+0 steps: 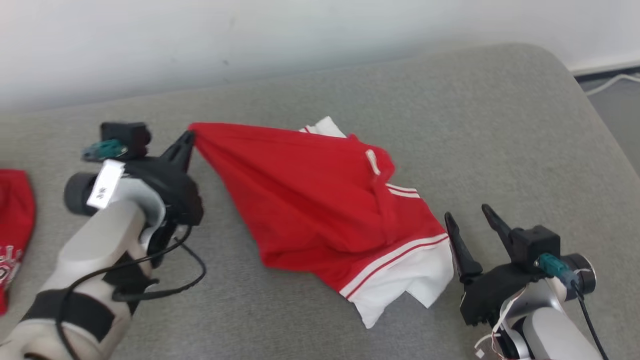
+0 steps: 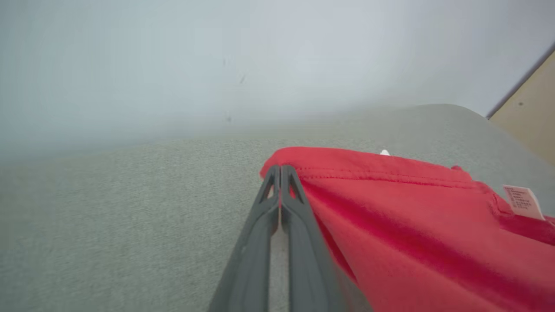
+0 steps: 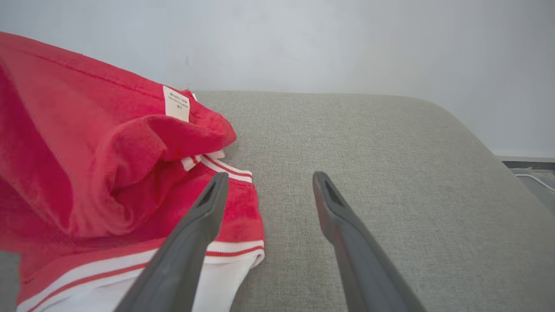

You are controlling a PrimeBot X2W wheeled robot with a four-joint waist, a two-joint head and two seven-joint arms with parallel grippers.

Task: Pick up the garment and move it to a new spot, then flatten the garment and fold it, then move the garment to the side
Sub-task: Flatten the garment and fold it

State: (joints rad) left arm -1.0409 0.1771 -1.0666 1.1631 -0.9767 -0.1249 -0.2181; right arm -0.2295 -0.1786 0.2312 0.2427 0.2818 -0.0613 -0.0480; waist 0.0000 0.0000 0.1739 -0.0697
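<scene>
- The left gripper (image 1: 186,141) is clamped on the 10 o'clock corner of the garment (image 1: 320,200); its long axis runs to 4 o'clock across the cushion (image 1: 500,125).
- The right gripper (image 1: 466,214), fingers apart, sits just beside that 4 o'clock end.

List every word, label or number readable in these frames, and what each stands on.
Nothing can be read outright.
Care label on the red garment: lines of print, too small to read.
White tag on the left arm: dark marks, blurred.
Second red cloth at the left edge: white print, cut off, unreadable.
</scene>
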